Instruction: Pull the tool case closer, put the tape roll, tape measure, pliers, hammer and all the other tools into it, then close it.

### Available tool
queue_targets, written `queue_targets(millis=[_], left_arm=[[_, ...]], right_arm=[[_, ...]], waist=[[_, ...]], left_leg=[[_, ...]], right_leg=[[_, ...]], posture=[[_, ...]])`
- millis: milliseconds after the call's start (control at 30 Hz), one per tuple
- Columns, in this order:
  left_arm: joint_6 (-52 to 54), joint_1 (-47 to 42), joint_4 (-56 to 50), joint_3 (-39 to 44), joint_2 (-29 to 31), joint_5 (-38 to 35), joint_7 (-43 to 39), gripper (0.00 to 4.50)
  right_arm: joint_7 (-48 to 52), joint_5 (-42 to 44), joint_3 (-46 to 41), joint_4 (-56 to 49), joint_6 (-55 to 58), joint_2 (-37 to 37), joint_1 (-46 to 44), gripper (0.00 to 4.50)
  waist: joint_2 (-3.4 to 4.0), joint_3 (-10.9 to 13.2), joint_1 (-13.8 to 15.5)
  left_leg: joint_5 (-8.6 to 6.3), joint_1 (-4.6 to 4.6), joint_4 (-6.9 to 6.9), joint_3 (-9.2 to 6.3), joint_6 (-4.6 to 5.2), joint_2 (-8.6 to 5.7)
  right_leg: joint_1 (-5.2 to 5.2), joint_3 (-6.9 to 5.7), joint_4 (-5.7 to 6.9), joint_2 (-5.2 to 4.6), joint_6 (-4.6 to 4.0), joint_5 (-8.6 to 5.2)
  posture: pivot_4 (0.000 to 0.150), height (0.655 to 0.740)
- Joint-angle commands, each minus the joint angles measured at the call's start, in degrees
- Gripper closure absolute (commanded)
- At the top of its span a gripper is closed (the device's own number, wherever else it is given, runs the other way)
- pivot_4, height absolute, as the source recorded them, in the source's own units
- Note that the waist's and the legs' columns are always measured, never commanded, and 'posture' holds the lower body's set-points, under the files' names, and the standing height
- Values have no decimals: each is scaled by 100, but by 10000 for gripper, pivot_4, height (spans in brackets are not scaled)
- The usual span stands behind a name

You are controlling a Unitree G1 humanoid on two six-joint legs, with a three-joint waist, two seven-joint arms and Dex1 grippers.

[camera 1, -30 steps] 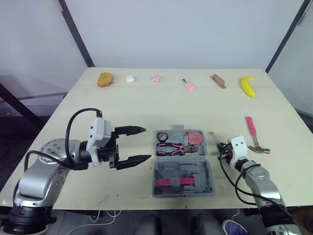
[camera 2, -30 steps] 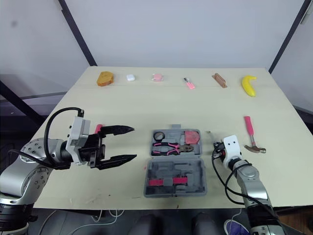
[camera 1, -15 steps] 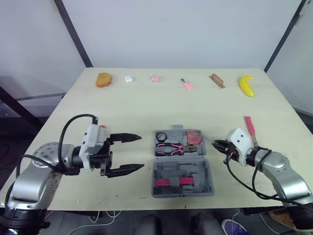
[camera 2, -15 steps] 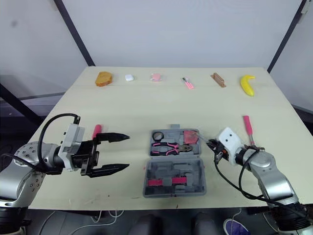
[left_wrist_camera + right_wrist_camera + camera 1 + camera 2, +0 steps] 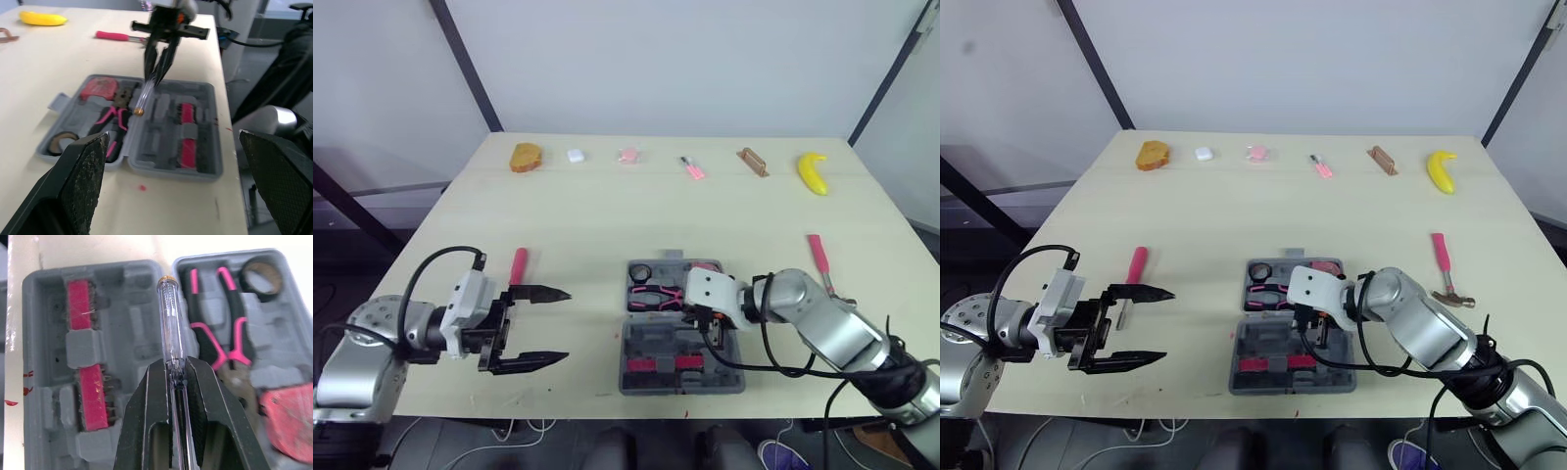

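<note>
Hovering over the hinge of the open tool case (image 5: 631, 377) with my right end effector (image 5: 175, 366) clamped on the clear screwdriver (image 5: 172, 318), I judge I'm mid-stowing and must next lower it into a free slot, while my left end effector (image 5: 568, 324) hangs spread apart left of the case.

Bright, even light falls from above onto the pale desk (image 5: 607, 215), with only soft, faint shadows close under the left hand (image 5: 566, 324) and the tool case (image 5: 680, 333). The clear screwdriver (image 5: 172, 323) gripped by the right hand (image 5: 176, 364) carries thin highlights; the case's hollows sit in mild shade
</note>
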Motion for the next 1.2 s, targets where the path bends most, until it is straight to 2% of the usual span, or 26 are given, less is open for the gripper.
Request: queue_targets(millis=[33, 300, 600, 933, 967, 1033, 1100, 1133, 1167, 1200], left_arm=[[-174, -21, 29, 172, 91, -21, -157, 0], [-193, -42, 106, 167, 90, 18, -135, 0], [-196, -108, 148, 134, 65, 25, -117, 0], [-339, 35, 143, 176, 5, 45, -60, 0], [-357, 46, 154, 176, 4, 49, -56, 0], [-383, 54, 171, 169, -2, 53, -48, 0], [-399, 61, 182, 159, -13, 54, -39, 0], [-406, 67, 185, 155, -21, 56, -37, 0], [-409, 72, 187, 155, -30, 55, -34, 0], [-407, 68, 190, 151, -37, 55, -30, 0]], right_arm=[[-37, -104, 268, -11, 249, 169, -229, 44760], [-220, -369, 724, 451, 362, 493, -391, 44760], [-346, -519, 835, 1036, 54, 1078, -536, 44760], [-198, -610, 788, 1420, -427, 1162, -462, 44760], [-172, -617, 773, 1433, -456, 1141, -462, 33610], [-140, -653, 759, 1441, -524, 1103, -472, 28223], [-180, -701, 686, 1447, -583, 1111, -482, 17000], [-160, -695, 646, 1422, -596, 1095, -492, 13285], [-129, -677, 604, 1369, -599, 1063, -496, 11171], [-114, -654, 549, 1325, -618, 1038, -496, 11171]], waist=[[-1, 1, -2], [-1, 1, -19], [-1, 0, -71], [-2, 0, -84], [-2, 0, -83], [-2, 0, -79], [-3, 0, -79], [-3, 0, -79], [-3, 0, -79], [-2, 0, -78]], left_leg=[[0, 0, 0, 1, 0, 0], [0, 0, 1, 1, 0, 0], [0, 0, 0, 0, 0, 0], [0, 0, 0, 3, 0, 1], [0, -1, 0, 3, 0, 1], [0, -2, 0, 3, 0, 1], [0, -2, 0, 4, 0, 1], [0, -2, 0, 4, 0, 1], [0, -2, 1, 4, 0, 0], [0, -2, 1, 4, 0, 0]], right_leg=[[0, 0, 0, 1, 0, 0], [-1, 0, 3, 2, 0, 0], [-3, 0, 5, 3, 0, 1], [-9, 1, 11, 3, 0, 1], [-12, 2, 12, 3, 0, 1], [-13, 2, 12, 3, 0, 1], [-13, 2, 14, 3, 0, 1], [-14, 3, 16, 2, 0, 1], [-15, 3, 20, 2, 0, 1], [-15, 3, 21, 2, 0, 1]], posture=[[1500, 7400], [1500, 7400], [1500, 7400], [1500, 7400], [1500, 7400], [1500, 7400], [1500, 7400], [1500, 7400], [1500, 7400], [1500, 7400]])
